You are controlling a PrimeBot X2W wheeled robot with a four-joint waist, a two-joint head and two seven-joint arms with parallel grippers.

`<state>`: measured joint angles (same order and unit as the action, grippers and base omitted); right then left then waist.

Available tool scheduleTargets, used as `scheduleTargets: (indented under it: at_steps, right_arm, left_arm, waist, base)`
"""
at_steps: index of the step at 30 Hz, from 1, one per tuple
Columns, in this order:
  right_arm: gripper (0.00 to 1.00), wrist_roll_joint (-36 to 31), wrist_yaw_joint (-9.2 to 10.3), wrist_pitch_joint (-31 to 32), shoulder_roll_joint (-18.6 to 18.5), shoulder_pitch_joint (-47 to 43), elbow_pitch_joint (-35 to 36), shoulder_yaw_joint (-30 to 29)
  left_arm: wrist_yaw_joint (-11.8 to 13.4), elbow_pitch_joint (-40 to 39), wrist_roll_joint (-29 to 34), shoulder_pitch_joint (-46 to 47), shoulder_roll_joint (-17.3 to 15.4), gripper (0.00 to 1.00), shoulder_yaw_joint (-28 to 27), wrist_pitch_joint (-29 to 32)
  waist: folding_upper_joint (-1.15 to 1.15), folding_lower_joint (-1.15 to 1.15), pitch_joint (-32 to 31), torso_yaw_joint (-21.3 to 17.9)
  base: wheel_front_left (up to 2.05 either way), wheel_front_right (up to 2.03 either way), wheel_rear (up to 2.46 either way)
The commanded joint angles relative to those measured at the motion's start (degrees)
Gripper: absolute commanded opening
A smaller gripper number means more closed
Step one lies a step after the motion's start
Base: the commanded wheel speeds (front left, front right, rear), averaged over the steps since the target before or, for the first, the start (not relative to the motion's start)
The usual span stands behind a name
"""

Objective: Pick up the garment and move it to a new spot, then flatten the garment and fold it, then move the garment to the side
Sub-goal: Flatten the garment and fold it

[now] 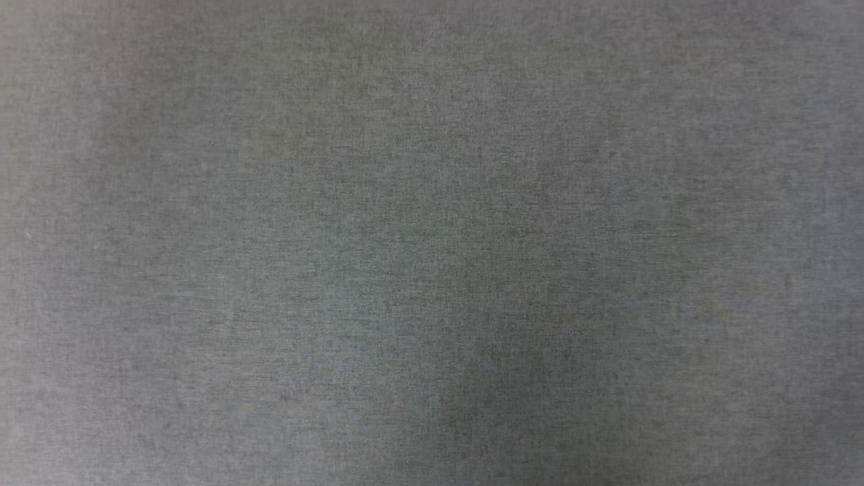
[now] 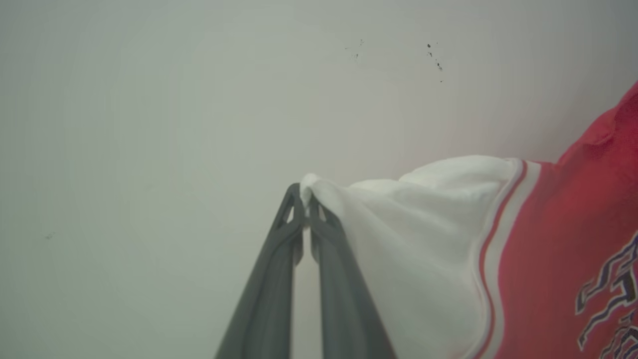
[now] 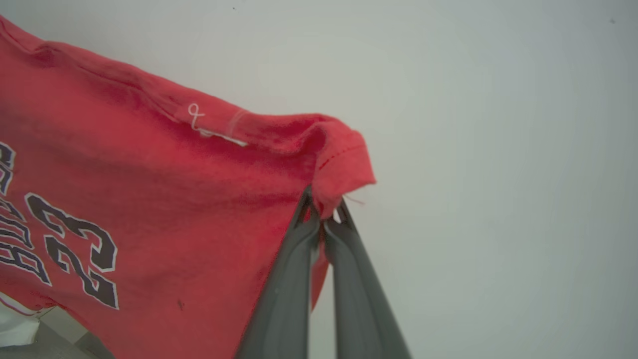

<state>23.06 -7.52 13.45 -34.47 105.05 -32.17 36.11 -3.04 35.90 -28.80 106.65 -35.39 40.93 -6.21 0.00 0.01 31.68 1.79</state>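
The garment (image 2: 548, 234) is a red jersey with white sleeves and striped trim, hanging to the right in the left wrist view. My left gripper (image 2: 305, 199) is shut on the tip of its white sleeve (image 2: 413, 239). In the right wrist view the garment (image 3: 149, 199) spreads to the left with its black "23" print showing. My right gripper (image 3: 324, 207) is shut on a red hemmed corner (image 3: 344, 159) of it. The cloth hangs stretched between the two grippers.
A pale, plain wall (image 2: 149, 124) lies behind the garment in both wrist views, with a few dark specks (image 2: 433, 55). The head view looks down on a grey woven surface (image 1: 432, 243).
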Motion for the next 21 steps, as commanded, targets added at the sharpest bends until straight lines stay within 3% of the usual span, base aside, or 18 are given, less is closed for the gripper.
scheduleTargets:
  at_steps: [1,10,21]
  right_arm:
    - [0.00,0.29,0.06,-0.58,0.67,0.33,-1.02,1.00]
    - [0.00,2.56,0.06,-5.10,1.71,-6.18,-6.81,9.90]
    - [0.00,9.23,0.06,-12.65,4.36,-24.11,-9.93,19.27]
  left_arm:
    - [-0.43,1.14,0.17,0.55,0.62,0.00,0.51,-0.51]
    - [-2.79,9.29,-1.40,-6.22,4.42,0.00,3.46,-5.47]
    - [-3.75,10.29,-4.35,-28.56,6.08,0.00,7.15,-8.78]
  waist:
    - [0.00,-0.01,0.72,0.18]
    - [0.00,-0.01,1.40,0.62]
    - [0.00,-0.01,-3.26,0.52]
  base:
    - [0.00,0.00,0.00]
    - [0.00,0.00,0.00]
    - [0.00,0.00,0.00]
